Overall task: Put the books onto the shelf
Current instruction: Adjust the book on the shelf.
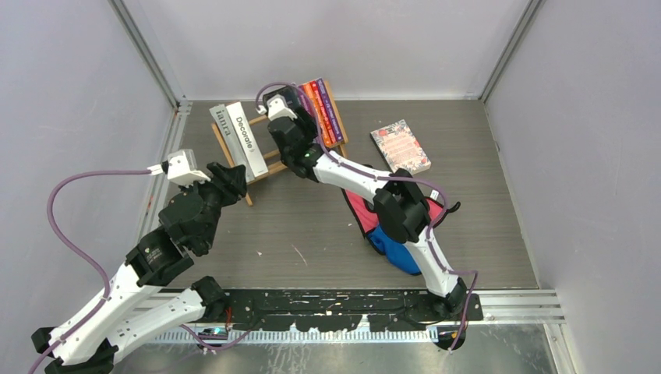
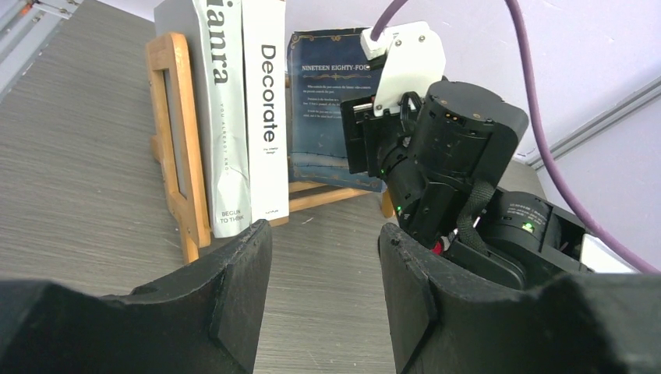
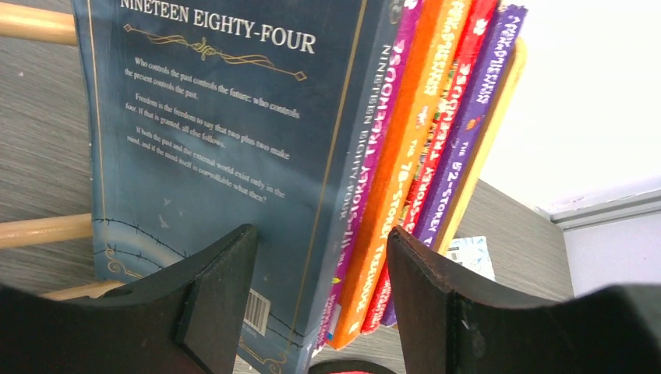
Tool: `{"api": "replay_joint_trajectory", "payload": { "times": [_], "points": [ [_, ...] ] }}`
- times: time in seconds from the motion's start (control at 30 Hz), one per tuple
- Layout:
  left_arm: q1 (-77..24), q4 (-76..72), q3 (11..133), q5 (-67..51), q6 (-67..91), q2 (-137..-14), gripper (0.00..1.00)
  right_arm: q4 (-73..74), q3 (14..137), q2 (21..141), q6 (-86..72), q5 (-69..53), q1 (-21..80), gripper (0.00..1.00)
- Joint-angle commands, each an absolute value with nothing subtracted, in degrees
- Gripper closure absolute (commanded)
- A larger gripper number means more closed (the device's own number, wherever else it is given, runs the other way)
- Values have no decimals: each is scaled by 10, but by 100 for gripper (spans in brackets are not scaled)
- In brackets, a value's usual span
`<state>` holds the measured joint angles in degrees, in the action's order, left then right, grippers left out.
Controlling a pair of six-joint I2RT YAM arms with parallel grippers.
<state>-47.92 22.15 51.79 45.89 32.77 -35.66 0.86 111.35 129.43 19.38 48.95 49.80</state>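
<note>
The grey wood-grain tabletop (image 1: 312,226) carries a small light-wood slatted book rack (image 2: 189,156), a flat pink-floral paperback (image 1: 400,146), a red cloth (image 1: 360,210) and a blue cloth (image 1: 394,249).

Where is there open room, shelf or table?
The shelf: only the gap between Decorate and Nineteen Eighty-Four, where the right hand is. The table: bare in front of the shelf and right of the floral book. Crowded around the cloths.

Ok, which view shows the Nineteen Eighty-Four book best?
Right wrist: the Nineteen Eighty-Four book fills the frame, back cover readable. Left wrist shows it partly behind the right arm. Top external: mostly hidden under that arm.
</note>
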Motion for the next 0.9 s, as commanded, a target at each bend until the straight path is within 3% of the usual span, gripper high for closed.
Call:
{"api": "replay_joint_trajectory", "payload": {
  "times": [0.0, 0.57, 0.87],
  "points": [
    [-476, 204, 520, 457, 329, -358, 46, -44, 1103, 1211, 189, 510, 500, 33],
    [-476, 209, 543, 407, 331, -421, 43, -81, 967, 1078, 135, 541, 497, 32],
    [-476, 165, 561, 283, 330, -515, 43, -19, 822, 952, -31, 519, 402, 30]
  ]
}}
